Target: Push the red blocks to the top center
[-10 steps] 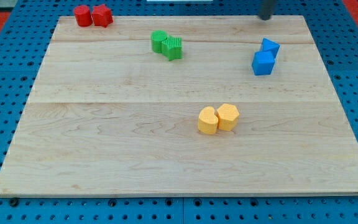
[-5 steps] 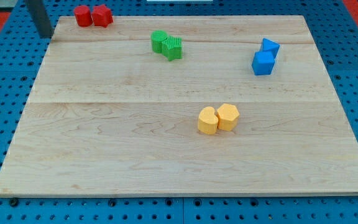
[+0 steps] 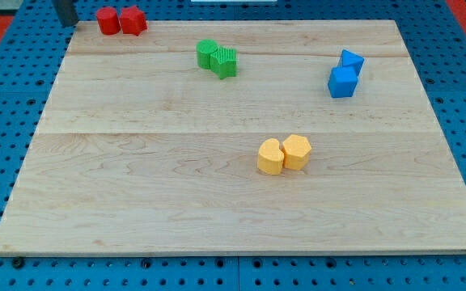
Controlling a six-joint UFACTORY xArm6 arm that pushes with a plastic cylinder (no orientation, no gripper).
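Two red blocks touch side by side at the board's top left corner: a round red block (image 3: pixel 108 21) on the left and an angular red block (image 3: pixel 133 20) on the right. My tip (image 3: pixel 69 22) is at the view's top left, just off the board's corner, a short way left of the round red block and not touching it. The rod runs up out of the view.
Two green blocks (image 3: pixel 218 58) sit together at the top centre-left. Two blue blocks (image 3: pixel 345 73) sit at the upper right. Two yellow blocks (image 3: pixel 284 153) sit near the middle. The wooden board (image 3: pixel 176 194) lies on a blue pegboard.
My tip went from the top right edge across to the left side, then up to the top left corner beside the red blocks. No block has moved.
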